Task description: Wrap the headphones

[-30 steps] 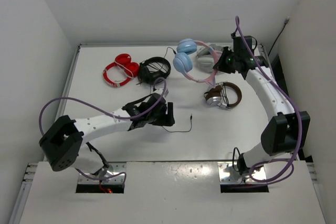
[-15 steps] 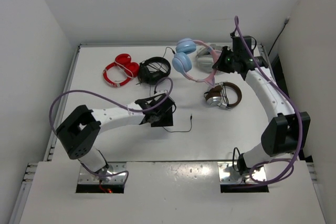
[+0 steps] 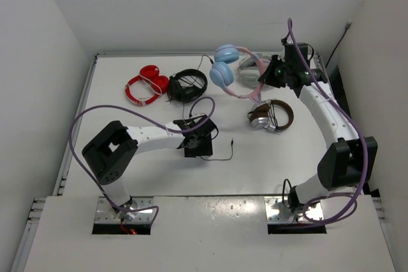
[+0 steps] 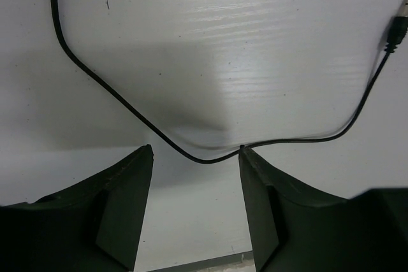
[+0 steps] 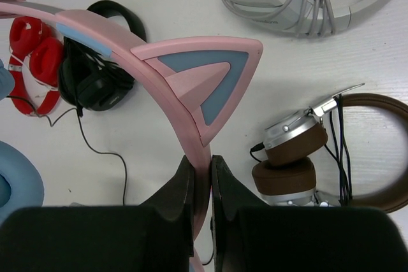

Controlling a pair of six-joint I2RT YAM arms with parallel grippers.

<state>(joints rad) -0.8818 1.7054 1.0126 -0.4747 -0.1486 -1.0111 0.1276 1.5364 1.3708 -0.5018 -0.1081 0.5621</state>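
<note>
The headphones (image 3: pixel 223 72) have light blue ear cups and a thin pink headband (image 5: pixel 121 49) with cat ears. My right gripper (image 3: pixel 262 81) is shut on the pink headband (image 5: pixel 203 157) and holds the pair above the table's far middle. Their thin black cable (image 4: pixel 127 109) lies on the white table; its plug (image 3: pixel 233 141) rests near the table's middle. My left gripper (image 3: pixel 199 149) is open, low over the table, its jaws on either side of a low loop of the cable (image 4: pixel 204 158), which touches the tip of the right jaw.
A red pair (image 3: pixel 145 85) and a black pair (image 3: pixel 187 85) lie at the far left. A grey-white pair (image 3: pixel 250 71) lies at the back. A brown-and-silver pair (image 3: pixel 271 116) lies right of middle, also in the right wrist view (image 5: pixel 299 157).
My left gripper has moved down to the cable loop, the arm folding in. My right gripper still holds the headphones in about the same place.
</note>
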